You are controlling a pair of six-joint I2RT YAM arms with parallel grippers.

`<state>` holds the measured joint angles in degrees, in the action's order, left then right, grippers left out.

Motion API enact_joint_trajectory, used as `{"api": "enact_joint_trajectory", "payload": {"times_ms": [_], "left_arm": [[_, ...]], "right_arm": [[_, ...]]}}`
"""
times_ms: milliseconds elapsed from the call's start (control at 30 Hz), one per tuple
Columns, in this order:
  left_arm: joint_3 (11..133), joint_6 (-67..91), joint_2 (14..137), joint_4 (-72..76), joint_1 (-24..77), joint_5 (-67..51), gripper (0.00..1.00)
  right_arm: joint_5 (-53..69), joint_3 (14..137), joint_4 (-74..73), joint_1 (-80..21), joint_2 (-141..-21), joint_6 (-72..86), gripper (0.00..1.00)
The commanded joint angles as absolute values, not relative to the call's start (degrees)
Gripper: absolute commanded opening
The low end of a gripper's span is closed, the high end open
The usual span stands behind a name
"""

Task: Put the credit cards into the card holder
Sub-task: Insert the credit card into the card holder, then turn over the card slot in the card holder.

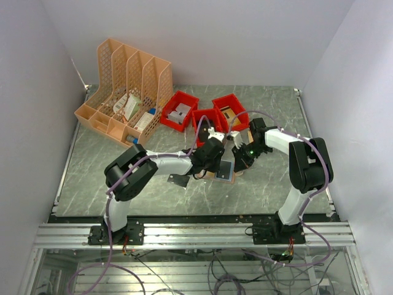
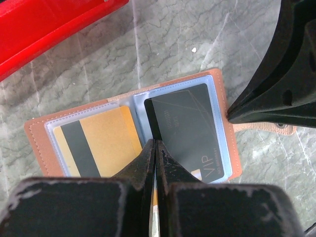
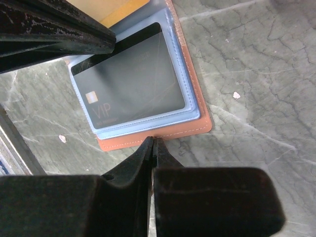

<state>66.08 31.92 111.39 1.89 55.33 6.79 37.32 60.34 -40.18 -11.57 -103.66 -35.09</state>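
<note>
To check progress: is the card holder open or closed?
Open. The card holder lies spread flat, its clear sleeves showing a black card and a yellow card.

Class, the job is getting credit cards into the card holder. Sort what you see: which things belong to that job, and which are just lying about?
Belong to the job:
card holder, lying open
black VIP card
yellow card

Just lying about:
orange file rack
red bins
</note>
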Motion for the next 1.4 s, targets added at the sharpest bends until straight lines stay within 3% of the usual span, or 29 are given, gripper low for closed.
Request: {"api": "enact_joint_trajectory", "payload": {"times_ms": [0, 100, 267, 567, 767, 1000, 1367], "left_arm": [[66.6, 32.3, 107.8, 0.9, 55.7, 10.4, 0.1], [64.8, 31.7, 102.9, 1.6, 55.8, 13.0, 0.12], [56.2, 32.7, 92.7, 11.0, 55.7, 14.1, 0.32], [33.0, 43.4, 78.2, 39.1, 51.8, 11.0, 0.88], [33.4, 43.4, 82.1, 33.9, 50.6, 2.7, 0.82], [33.1, 43.1, 88.9, 32.3, 50.7, 3.4, 0.81], [40.6, 40.0, 94.3, 21.1, 53.0, 9.6, 0.82]], "right_arm": [[39.5, 61.5, -39.4, -10.6, -102.9, -35.5, 0.02], [41.2, 61.0, -39.3, -10.1, -100.8, -36.5, 0.06], [45.1, 60.5, -38.8, -9.5, -98.1, -37.2, 0.11], [61.8, 59.7, -40.5, -4.0, -97.8, -35.9, 0.23], [61.0, 59.4, -40.6, -3.0, -100.8, -33.0, 0.28], [56.5, 59.8, -39.7, -3.1, -102.7, -28.7, 0.4], [54.3, 59.5, -35.6, -3.1, -106.0, -20.9, 0.38]]}}
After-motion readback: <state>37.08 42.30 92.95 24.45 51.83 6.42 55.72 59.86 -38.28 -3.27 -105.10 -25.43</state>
